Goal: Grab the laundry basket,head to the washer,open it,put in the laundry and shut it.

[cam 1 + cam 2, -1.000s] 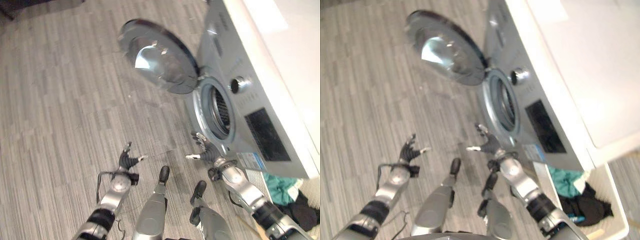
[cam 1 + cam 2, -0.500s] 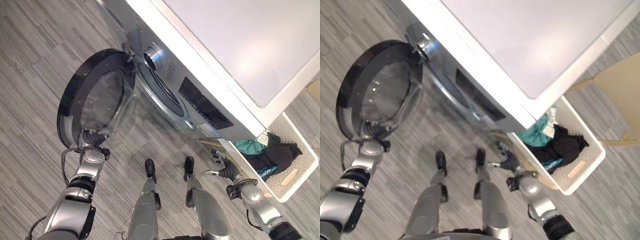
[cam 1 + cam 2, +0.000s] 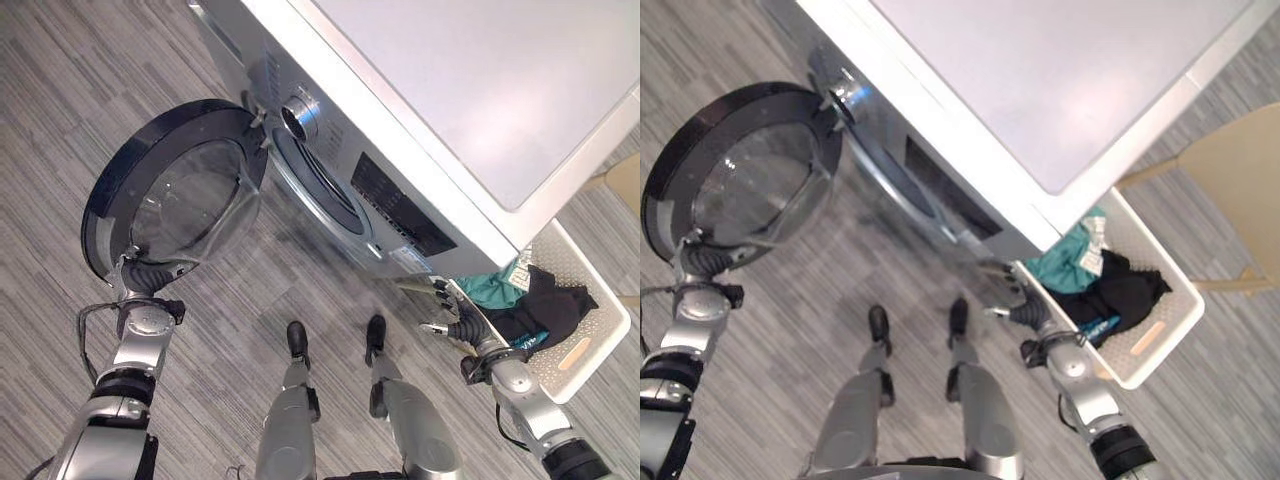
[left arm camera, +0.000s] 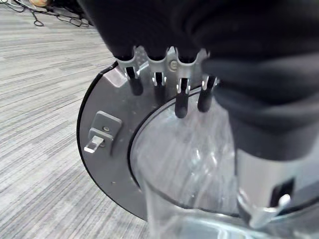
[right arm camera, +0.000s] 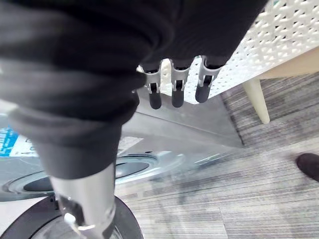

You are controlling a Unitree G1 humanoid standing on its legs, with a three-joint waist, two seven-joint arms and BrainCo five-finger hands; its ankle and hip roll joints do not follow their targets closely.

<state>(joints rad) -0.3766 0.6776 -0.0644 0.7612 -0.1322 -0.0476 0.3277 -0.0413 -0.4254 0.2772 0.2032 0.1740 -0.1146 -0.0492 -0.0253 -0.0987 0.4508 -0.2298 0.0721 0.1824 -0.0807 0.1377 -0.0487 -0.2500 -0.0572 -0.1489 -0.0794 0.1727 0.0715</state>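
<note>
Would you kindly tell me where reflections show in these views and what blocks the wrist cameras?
Left eye view: pale reflections streak the washer door glass. Left wrist view: the left hand and its dark cover block much, and the floor shows through the glass. Right wrist view: the right hand does likewise, with the laundry basket beyond.

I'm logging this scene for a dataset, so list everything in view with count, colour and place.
washer: one, white top, silver front, ahead of the robot.
washer door: one, black rim, clear glass, swung open on the washer's left.
laundry basket: one, white perforated, on a chair right of the washer.
laundry: teal and black clothes, inside the basket.
floor: grey striped.
left hand: fingers straight, at the door's lower edge.
right hand: open, beside the basket's near rim.
</note>
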